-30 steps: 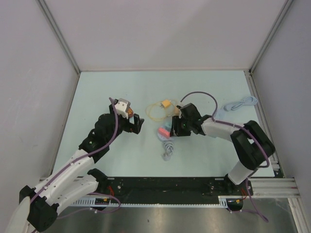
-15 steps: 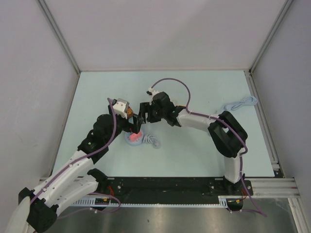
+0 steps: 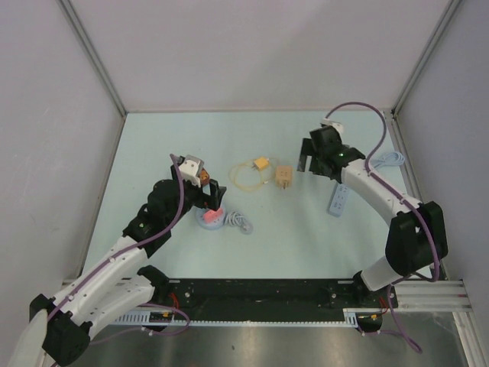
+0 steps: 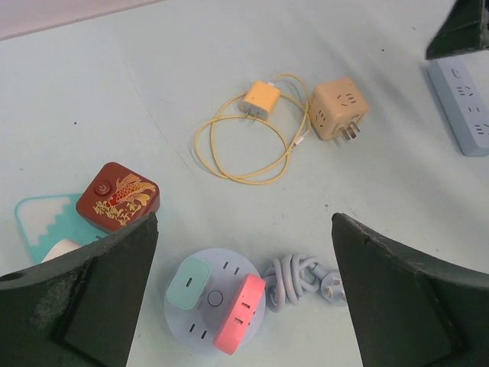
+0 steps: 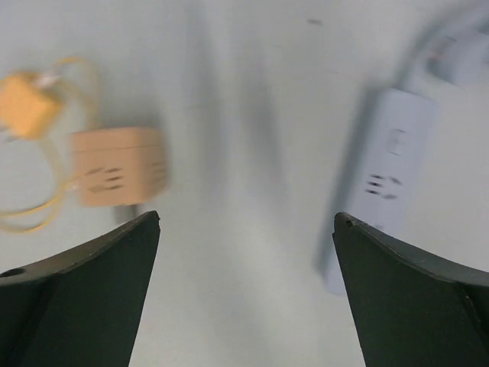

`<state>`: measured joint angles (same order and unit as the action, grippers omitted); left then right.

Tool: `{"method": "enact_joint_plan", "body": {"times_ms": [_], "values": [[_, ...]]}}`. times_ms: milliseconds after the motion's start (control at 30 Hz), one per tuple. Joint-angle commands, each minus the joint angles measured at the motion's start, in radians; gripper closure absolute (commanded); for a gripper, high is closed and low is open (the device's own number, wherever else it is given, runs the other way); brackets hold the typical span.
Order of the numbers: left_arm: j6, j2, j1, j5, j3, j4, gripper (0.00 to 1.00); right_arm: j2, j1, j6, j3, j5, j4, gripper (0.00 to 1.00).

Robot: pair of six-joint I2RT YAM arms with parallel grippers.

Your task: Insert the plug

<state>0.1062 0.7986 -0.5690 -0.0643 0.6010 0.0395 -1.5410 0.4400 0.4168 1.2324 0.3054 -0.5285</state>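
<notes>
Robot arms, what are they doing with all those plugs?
They are plugging things in. The left arm hangs over the round socket hub with its jaws open and empty; a pink plug and a mint plug already sit in it. The right arm hovers, jaws open too, between the tan cube adapter and the pale power strip, holding nothing.

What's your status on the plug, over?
Left gripper open, empty, above round strip. Right gripper open, empty, near grey strip. Pink plug sits in the round strip beside mint plug. Nothing on top of it.
</notes>
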Motion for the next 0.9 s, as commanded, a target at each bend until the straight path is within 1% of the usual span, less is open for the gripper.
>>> {"method": "enact_joint_plan", "body": {"times_ms": [0, 133, 233, 267, 300, 333, 400, 433, 500, 600, 633, 733, 833, 867], "values": [[0.015, 0.001, 0.008, 0.021, 0.01, -0.024, 0.0, 0.035, -0.119, 0.057, -0.096, 0.097, -0.094, 0.0], [0.015, 0.001, 0.008, 0.02, 0.011, -0.026, 0.0, 0.01, -0.231, 0.051, -0.149, 0.015, -0.05, 0.0], [0.016, -0.001, 0.008, 0.021, 0.01, -0.029, 0.0, -0.028, -0.279, 0.057, -0.191, -0.048, -0.012, 0.05], [0.015, -0.002, 0.008, 0.021, 0.01, -0.026, 0.0, -0.039, -0.285, 0.06, -0.204, -0.067, 0.002, 0.11], [0.015, -0.004, 0.008, 0.018, 0.011, -0.026, 0.0, -0.044, -0.291, 0.06, -0.229, -0.075, 0.018, 0.14], [0.015, -0.004, 0.008, 0.02, 0.01, -0.026, 0.0, -0.047, -0.293, 0.063, -0.241, -0.084, 0.042, 0.2], [0.016, -0.006, 0.008, 0.018, 0.01, -0.026, 0.0, -0.059, -0.302, 0.073, -0.272, -0.123, 0.064, 0.26], [0.016, -0.007, 0.008, 0.021, 0.01, -0.026, 0.0, -0.064, -0.305, 0.077, -0.28, -0.15, 0.08, 0.33], [0.015, -0.006, 0.008, 0.021, 0.01, -0.029, 0.0, -0.067, -0.307, 0.091, -0.292, -0.166, 0.09, 0.39], [0.016, -0.004, 0.008, 0.027, 0.01, -0.03, 0.0, -0.054, -0.307, 0.106, -0.318, -0.178, 0.099, 0.53], [0.016, -0.002, 0.008, 0.029, 0.01, -0.032, 0.0, -0.048, -0.307, 0.12, -0.33, -0.184, 0.096, 0.62], [0.018, -0.001, 0.006, 0.029, 0.008, -0.033, 0.0, -0.006, -0.29, 0.155, -0.353, -0.19, 0.082, 0.78], [0.02, -0.001, 0.006, 0.031, 0.009, -0.032, 0.0, 0.066, -0.232, 0.194, -0.39, -0.158, 0.052, 0.8], [0.018, 0.002, 0.006, 0.031, 0.011, -0.033, 0.0, 0.084, -0.215, 0.233, -0.411, -0.151, 0.041, 0.81]]}}
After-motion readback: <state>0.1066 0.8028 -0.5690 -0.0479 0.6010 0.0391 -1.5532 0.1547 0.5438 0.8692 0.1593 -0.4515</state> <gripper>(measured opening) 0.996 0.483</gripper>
